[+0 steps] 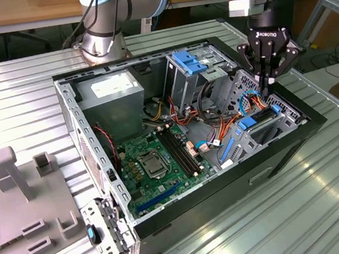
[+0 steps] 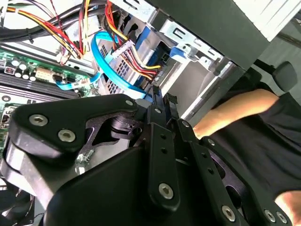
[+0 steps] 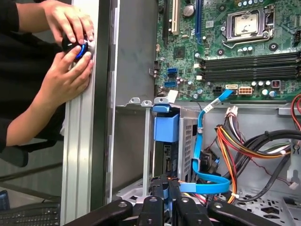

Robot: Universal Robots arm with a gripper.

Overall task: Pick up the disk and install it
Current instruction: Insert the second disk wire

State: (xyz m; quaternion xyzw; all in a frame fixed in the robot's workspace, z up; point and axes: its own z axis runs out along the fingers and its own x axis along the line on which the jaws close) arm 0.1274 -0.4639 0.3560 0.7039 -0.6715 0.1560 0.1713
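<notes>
Exterior view: we see our gripper [image 1: 267, 86] closed on the blue cable above the disk [image 1: 260, 118] (blue-railed), at the case's [image 1: 168, 219] three o'clock.

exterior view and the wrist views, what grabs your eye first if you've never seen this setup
In the exterior view, an open computer case lies on a ribbed metal table, its green motherboard exposed. The black gripper reaches down into the drive bay on the exterior view's right, at the disk with bright blue rails. In the first wrist view, a person's hands hold a small dark object with a blue ring at the case's edge.
</notes>
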